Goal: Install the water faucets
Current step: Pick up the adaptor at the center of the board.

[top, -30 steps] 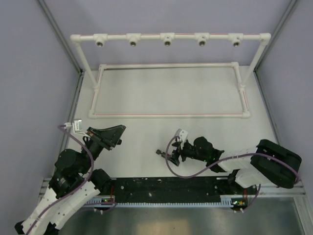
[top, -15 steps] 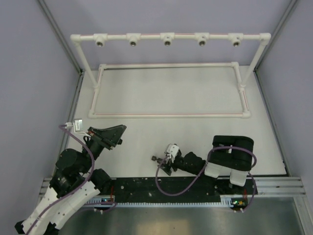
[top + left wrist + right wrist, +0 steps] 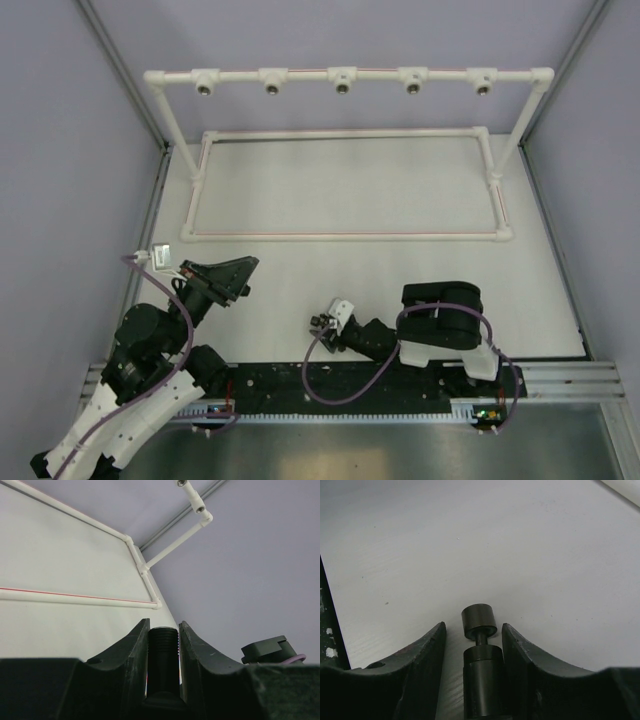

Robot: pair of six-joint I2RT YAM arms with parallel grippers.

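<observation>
Left claw: the left gripper is closed on the ridged faucet, with one finger pressed to each side of it.
Ridged faucet: a short black cylinder with fine rings round its top. It lies lengthwise between the fingers, its flat end level with their tips. It sits at the near left of the scene, raised over the table.
Left arm: bent at the near left corner, with its claw pointing toward the far right.
Right claw: the right gripper has its jaws partly spread and straddles the knobbed faucet. One finger lies against the black body. A sliver of white table shows between the other finger and the piece, so the claw is not clamped on it.
Knobbed faucet: a black piece with a thick body, a thin neck and a round cap. The cap pokes out just past the fingertips. It is near the middle of the table's near edge, a little left of centre. It rests on the table.
Right arm: folded low along the near edge, with its claw reaching left.
Pipe frame: white, standing at the far end of the table, well apart from both claws. Five round sockets run along its top bar.
Near rail: a black strip along the table's near edge, beside the arm bases.
</observation>
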